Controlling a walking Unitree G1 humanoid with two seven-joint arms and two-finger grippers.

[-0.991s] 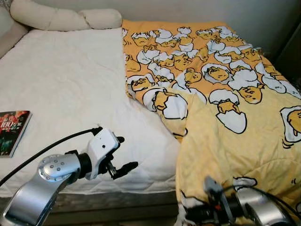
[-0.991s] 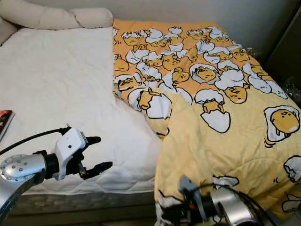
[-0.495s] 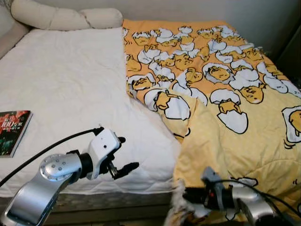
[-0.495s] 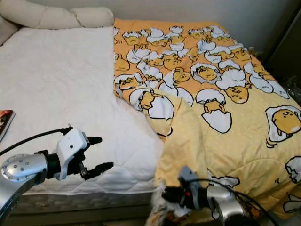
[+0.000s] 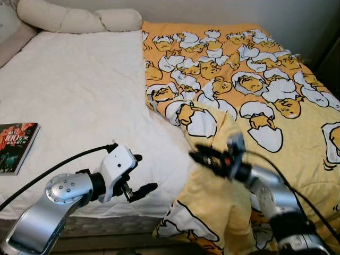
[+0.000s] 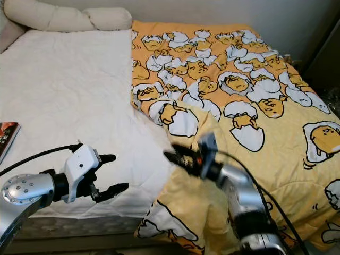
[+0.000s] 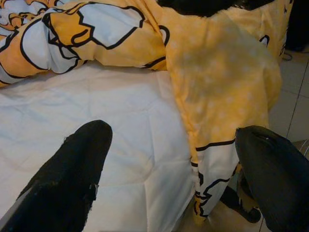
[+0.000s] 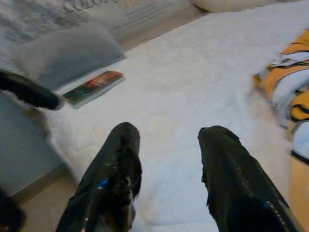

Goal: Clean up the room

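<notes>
A yellow blanket (image 5: 249,79) printed with egg cartoons covers the right half of the bed's white mattress (image 5: 79,85). Its near edge is bunched up, and a corner (image 5: 178,228) hangs over the bed's foot. My right gripper (image 5: 201,157) hovers over that bunched edge, pointing left at the bare mattress. In the right wrist view its fingers (image 8: 118,169) are open, with nothing between them. My left gripper (image 5: 144,171) is open, low over the mattress's front edge, left of the blanket (image 7: 217,72).
A book (image 5: 16,146) with a dark red cover lies at the mattress's left edge. Cream pillows (image 5: 74,18) line the head of the bed. Dark furniture (image 5: 332,58) stands at the far right. Floor runs below the bed's foot.
My right arm rose from below the bed's foot to above the blanket's edge, reaching left. The blanket's near corner shifted left and bunched up. The left arm held still.
</notes>
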